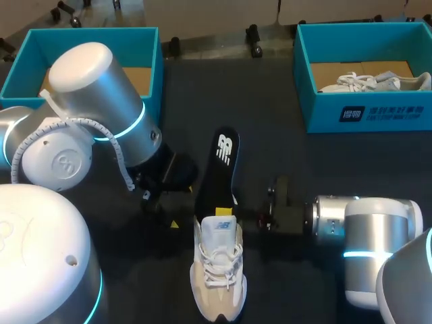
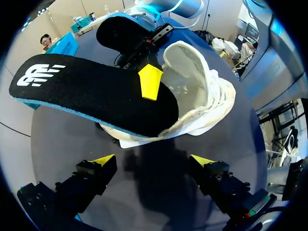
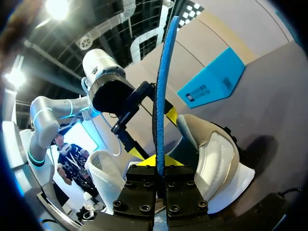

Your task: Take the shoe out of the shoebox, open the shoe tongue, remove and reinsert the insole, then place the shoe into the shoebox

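Observation:
A beige-and-white shoe (image 1: 219, 270) lies on the dark table, toe toward the front edge. A black insole (image 1: 220, 165) with a blue edge slants up and away from the shoe's opening, its lower end at the opening. My right gripper (image 1: 236, 209) is shut on the insole's lower part. In the right wrist view the insole (image 3: 161, 91) stands edge-on between that gripper's (image 3: 160, 163) yellow tips, with the shoe (image 3: 214, 159) just beside. My left gripper (image 2: 153, 161) is open and holds nothing, a short way from the insole (image 2: 91, 91) and shoe (image 2: 207, 101). It sits left of the shoe (image 1: 160, 209).
A teal shoebox (image 1: 364, 111) at the back right holds another pale shoe (image 1: 374, 82). A second teal shoebox (image 1: 88, 37) stands at the back left, partly hidden by my left arm. Bare dark table lies between the two boxes.

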Robot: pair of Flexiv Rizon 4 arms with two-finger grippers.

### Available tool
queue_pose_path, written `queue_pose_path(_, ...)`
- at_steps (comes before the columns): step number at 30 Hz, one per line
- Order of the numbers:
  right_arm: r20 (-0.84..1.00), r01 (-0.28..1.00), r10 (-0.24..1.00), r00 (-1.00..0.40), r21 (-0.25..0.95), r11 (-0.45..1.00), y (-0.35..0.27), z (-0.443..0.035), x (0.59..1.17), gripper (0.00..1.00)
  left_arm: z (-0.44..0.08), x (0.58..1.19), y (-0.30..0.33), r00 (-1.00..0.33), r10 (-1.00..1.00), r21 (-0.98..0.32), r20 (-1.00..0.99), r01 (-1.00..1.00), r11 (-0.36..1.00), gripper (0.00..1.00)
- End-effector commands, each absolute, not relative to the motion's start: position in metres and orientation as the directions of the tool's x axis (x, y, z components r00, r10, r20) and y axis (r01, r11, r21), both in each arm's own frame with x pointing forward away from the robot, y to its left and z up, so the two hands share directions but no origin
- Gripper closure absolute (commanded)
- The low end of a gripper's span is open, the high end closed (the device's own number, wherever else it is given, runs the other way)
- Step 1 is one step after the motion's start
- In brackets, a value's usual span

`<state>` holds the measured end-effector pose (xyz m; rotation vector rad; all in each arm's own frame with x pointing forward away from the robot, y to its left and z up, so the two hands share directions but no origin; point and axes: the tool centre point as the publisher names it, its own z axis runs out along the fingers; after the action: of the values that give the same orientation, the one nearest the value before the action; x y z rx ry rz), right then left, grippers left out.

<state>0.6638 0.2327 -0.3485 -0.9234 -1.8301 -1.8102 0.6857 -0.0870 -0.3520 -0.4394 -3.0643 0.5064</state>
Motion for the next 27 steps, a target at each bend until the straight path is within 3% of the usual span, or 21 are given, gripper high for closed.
queue_pose_path(1,0.708,0.716,0.188,-0.68,0.698,-0.039,0.234,-0.349,0.656,1.0,-0.352,0.685,-0.087,-0.961,0.274,-0.315,-0.042,0.273,0.909,0.0)
queue_pose_path(11,0.689,0.695,0.177,-0.703,0.718,-0.037,0.236,-0.348,0.663,1.0,-0.352,0.685,-0.087,-0.961,0.274,-0.315,-0.042,0.273,0.909,0.0)
queue_pose_path(19,0.668,0.676,0.176,-0.723,0.737,-0.023,0.236,-0.342,0.665,0.84,-0.352,0.685,-0.087,-0.961,0.274,-0.315,-0.042,0.273,0.909,0.0)
queue_pose_path(27,0.638,0.649,0.185,-0.747,0.76,-0.001,0.239,-0.332,0.666,0.81,-0.352,0.685,-0.087,-0.961,0.274,-0.315,-0.042,0.273,0.909,0.0)
